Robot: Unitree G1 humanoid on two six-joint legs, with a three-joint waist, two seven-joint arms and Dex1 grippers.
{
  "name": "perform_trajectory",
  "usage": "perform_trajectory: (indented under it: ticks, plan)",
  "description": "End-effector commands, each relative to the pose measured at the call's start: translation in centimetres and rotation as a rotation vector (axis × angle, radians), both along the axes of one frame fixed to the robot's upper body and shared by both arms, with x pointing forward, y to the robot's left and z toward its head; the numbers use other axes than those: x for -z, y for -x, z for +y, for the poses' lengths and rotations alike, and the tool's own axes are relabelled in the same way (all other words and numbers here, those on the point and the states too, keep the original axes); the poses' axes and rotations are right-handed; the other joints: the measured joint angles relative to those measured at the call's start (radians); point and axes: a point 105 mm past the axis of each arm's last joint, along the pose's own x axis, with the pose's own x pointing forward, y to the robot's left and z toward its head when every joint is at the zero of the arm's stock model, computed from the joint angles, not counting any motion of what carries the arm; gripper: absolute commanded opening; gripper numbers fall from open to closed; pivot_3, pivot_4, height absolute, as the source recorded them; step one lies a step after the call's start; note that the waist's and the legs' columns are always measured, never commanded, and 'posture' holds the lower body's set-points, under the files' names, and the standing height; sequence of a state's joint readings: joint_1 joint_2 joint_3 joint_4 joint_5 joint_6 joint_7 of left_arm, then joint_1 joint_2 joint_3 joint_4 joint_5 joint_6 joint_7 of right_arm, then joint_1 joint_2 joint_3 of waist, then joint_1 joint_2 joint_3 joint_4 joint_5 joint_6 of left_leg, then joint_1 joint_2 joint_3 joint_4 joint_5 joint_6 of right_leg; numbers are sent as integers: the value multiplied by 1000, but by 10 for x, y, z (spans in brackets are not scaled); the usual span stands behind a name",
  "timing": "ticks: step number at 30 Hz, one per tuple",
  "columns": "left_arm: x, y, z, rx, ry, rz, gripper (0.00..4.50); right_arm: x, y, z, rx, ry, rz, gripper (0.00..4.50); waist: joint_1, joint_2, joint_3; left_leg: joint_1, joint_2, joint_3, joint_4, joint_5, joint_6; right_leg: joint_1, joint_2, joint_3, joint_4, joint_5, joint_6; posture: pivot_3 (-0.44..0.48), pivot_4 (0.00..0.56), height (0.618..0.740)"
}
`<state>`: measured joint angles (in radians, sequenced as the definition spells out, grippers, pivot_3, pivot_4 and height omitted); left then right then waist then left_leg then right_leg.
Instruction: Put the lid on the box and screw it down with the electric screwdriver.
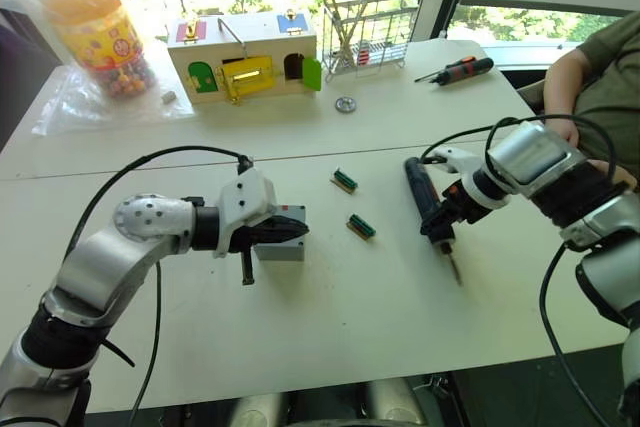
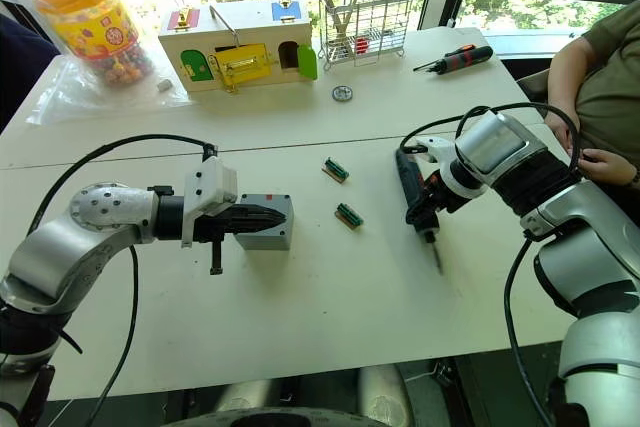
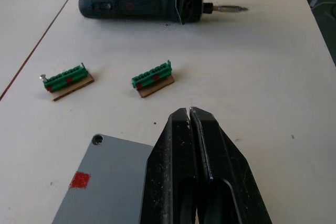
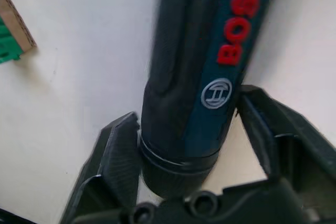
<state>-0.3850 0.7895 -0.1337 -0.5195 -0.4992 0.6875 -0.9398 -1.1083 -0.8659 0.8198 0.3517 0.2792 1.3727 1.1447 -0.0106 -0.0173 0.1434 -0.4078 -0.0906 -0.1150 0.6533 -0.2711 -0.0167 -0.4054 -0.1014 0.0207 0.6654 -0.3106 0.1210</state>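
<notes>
1. Your right gripper straddles the screwdriver near its bit end. Its fingers are spread about the barrel's width; one seems to touch and the other shows a gap, so it has no firm hold yet. Close off-centre and the barrel likely rolls away on the table.
2. The screwdriver lies flat, right of centre, bit pointing toward the near edge. Grab this low and the long body may tip or swing when you lift.
3. Your left gripper is pinched closed, holding nothing, and sits over the box at centre-left. Push down or sideways and you could shove the box out of place.
4. The box shows a flat grey top with a corner hole and a red mark. I can't tell if the lid is fully seated; drive a screw on a skewed lid and it may jam.
5. Two green terminal blocks lie between box and screwdriver. A low sweep left could knock them.
</notes>
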Motion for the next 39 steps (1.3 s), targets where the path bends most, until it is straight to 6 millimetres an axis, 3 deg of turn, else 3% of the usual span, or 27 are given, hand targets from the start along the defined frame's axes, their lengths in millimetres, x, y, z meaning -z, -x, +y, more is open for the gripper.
perform_trajectory:
  ticks: [1, 6, 9, 14, 16, 19, 21, 22, 25, 29, 34, 39]
  plan:
    - [-4, 0, -2, 3, 2, -38, 0, 31, 17, -7, -17, 35, 105, 1809, 0, -2, -2, 0, 0, 0, 0, 0, 0, 0, 0, 0, 0, 0, 0, 0, 150, 740]
    - [-3, -6, 2, -9, -3, -38, 0, 27, 6, -22, 33, 39, 43, 1809, 5, -6, -4, 0, 0, -1, 1, 0, 0, 2, 0, -1, -1, 0, 0, 0, 150, 740]
    - [-4, -14, 11, -37, -3, -31, 0, 1, -22, -19, 102, -33, -107, 1809, 0, -8, -5, 4, -1, -1, 1, 0, 0, 7, 0, -1, -2, 0, 0, 0, 150, 740]
    - [-3, -27, 28, -104, 36, -2, 0, -88, -77, -18, 212, -189, -584, 1809, -6, 3, 1, 7, -2, 3, 0, 0, 0, 7, -1, 2, -1, 0, -1, 0, 150, 740]
    - [-2, -31, 32, -129, 42, 4, 0, -139, -89, -4, 244, -396, -837, 1809, -7, 6, 3, -4, -2, 4, 0, 1, -1, -7, -1, 3, 2, 1, 0, 0, 150, 740]
    - [-4, -35, 36, -153, 71, 23, 0, -209, -74, 17, 186, -684, -1320, 1809, -16, 6, 3, -9, 0, 5, -2, 2, -4, -19, -1, 1, 4, 1, 0, 0, 150, 740]
    - [-5, -36, 37, -162, 82, 31, 0, -227, -51, 28, 173, -844, -1482, 1809, -32, 6, 3, -13, 2, 3, -3, 3, -4, -23, 0, -2, 9, 1, 0, 0, 150, 740]
    - [-5, -35, 38, -165, 79, 34, 0, -231, -41, 36, 173, -923, -1512, 1809, -35, 6, 3, -13, 2, 2, -3, 3, -4, -24, -1, -3, 13, 1, 0, 0, 150, 740]
    - [-5, -35, 41, -186, 74, 51, 0, -219, -2, 89, 37, -1152, -1506, 1809, -39, 6, 3, -13, 0, 0, -3, 3, -4, -23, -2, -3, 17, 1, 0, 0, 150, 740]
    - [-6, -30, 44, -210, 89, 85, 0, -186, 26, 133, -34, -1288, -1360, 1809, -45, 8, 4, -13, -1, 3, 4, 4, -5, -20, -1, 0, 18, 1, 0, 0, 150, 740]
    - [3, -24, 49, -251, 67, 116, 0, -148, 44, 160, -110, -1267, -1268, 1809, -31, 8, 4, -12, 0, 1, 7, 4, -6, -19, 2, 1, 20, 1, -1, 0, 150, 740]
    - [14, -29, 53, -285, 62, 111, 0, -132, 44, 173, -119, -1259, -1245, 1809, -32, 8, 4, -12, -1, 1, 5, 4, -5, -20, 2, 1, 19, 1, -1, 0, 150, 740]
